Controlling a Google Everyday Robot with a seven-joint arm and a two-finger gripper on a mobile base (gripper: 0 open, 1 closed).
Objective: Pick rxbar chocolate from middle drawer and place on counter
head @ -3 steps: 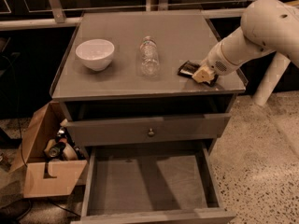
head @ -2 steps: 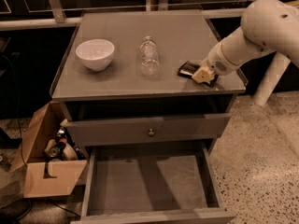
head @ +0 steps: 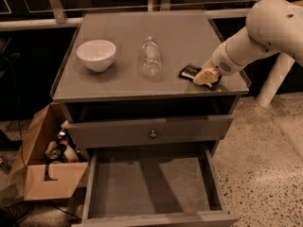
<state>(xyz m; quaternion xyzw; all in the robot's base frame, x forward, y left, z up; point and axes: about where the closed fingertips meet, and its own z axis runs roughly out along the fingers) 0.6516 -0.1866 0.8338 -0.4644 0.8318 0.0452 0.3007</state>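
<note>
The rxbar chocolate, a small flat bar in a black wrapper with white print, lies on the counter near its front right corner. My gripper is right at the bar's right end, low over the counter, and covers part of it. The white arm reaches in from the right. The middle drawer is pulled out below, and its plain grey floor is bare.
A white bowl stands on the counter's left side. A clear plastic bottle lies at its middle. A shut drawer front with a round knob sits above the open drawer. A cardboard box with clutter stands on the floor at left.
</note>
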